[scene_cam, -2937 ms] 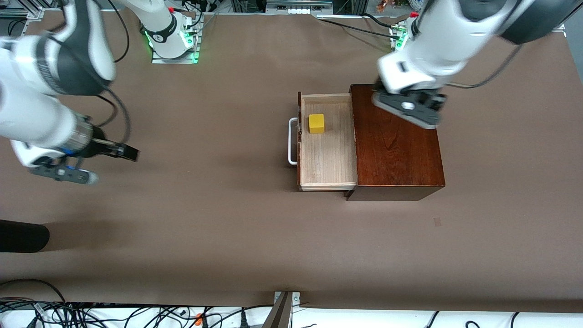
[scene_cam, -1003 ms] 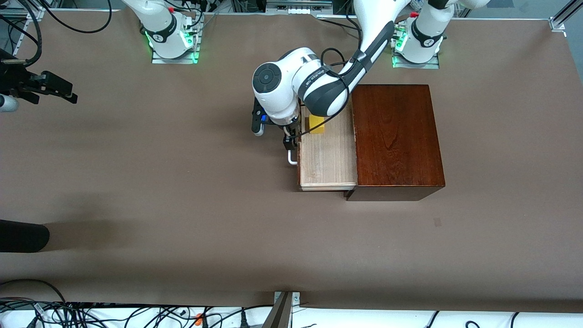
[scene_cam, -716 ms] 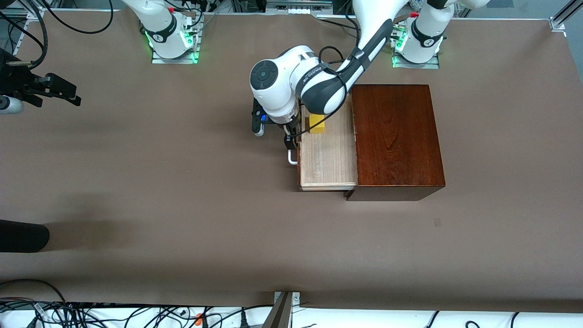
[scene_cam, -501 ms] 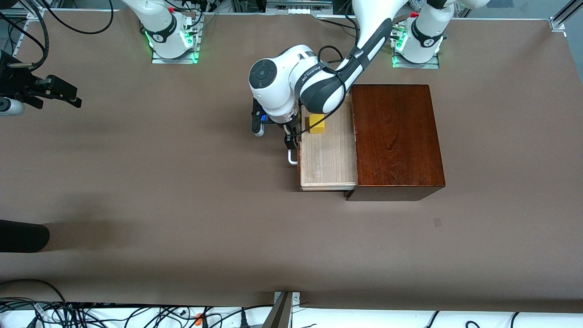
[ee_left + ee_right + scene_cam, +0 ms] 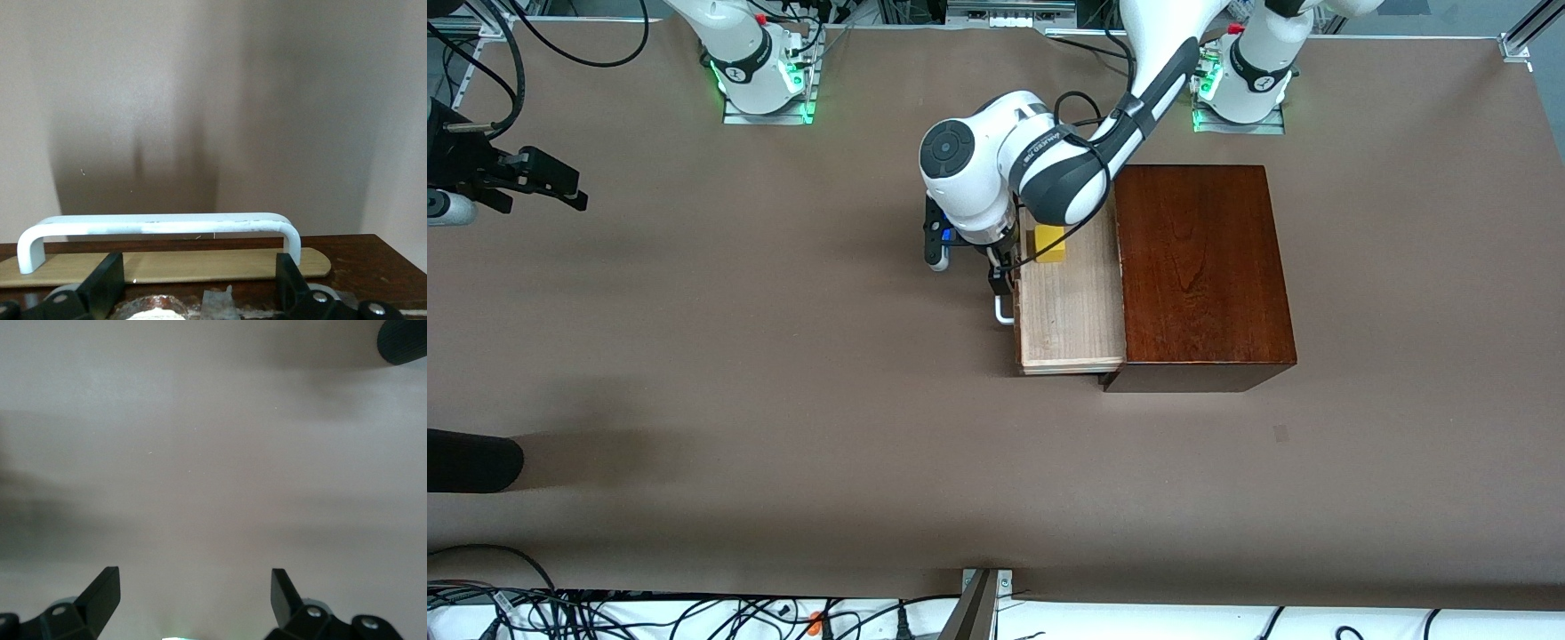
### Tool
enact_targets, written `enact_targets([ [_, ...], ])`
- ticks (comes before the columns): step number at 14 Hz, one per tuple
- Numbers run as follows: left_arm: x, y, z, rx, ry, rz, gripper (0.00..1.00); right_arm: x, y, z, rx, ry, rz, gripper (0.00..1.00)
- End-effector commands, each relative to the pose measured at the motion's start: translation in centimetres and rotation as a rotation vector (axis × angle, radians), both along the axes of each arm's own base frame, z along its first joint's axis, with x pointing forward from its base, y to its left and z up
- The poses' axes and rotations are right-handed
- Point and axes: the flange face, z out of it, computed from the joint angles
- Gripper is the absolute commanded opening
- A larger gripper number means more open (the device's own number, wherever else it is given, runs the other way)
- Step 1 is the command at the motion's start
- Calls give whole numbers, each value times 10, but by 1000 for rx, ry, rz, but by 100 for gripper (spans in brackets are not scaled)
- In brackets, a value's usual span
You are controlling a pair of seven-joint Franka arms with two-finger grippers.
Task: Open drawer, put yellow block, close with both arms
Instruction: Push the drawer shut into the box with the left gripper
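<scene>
Yellow block (image 5: 1048,244) in drawer (image 5: 1071,311), beside left tool (image 5: 1000,284).

Your left gripper (image 5: 1003,283), which was above the box (image 5: 1199,267) three seconds back, is now down at the drawer (image 5: 1069,307) front, fingers spread by the handle (image 5: 157,227). The drawer sits slightly further in. Your right gripper (image 5: 547,178) has pulled away to the table's edge.

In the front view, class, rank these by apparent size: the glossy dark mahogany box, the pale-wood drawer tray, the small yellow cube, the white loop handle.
1. Glossy dark mahogany box
2. Pale-wood drawer tray
3. Small yellow cube, partly hidden by the left arm
4. White loop handle, mostly hidden, so ranks 3 and 4 are unsure
</scene>
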Motion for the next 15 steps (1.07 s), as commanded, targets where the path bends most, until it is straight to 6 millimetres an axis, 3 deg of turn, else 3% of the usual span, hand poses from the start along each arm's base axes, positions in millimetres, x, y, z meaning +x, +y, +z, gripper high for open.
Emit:
enact_targets([
  [1, 12, 64, 1, 123, 22, 23, 100, 2, 5, 5, -5, -7, 8, 100],
  [15, 35, 151, 6, 153, 82, 9, 100, -1, 0, 3, -1, 9, -4, 100],
])
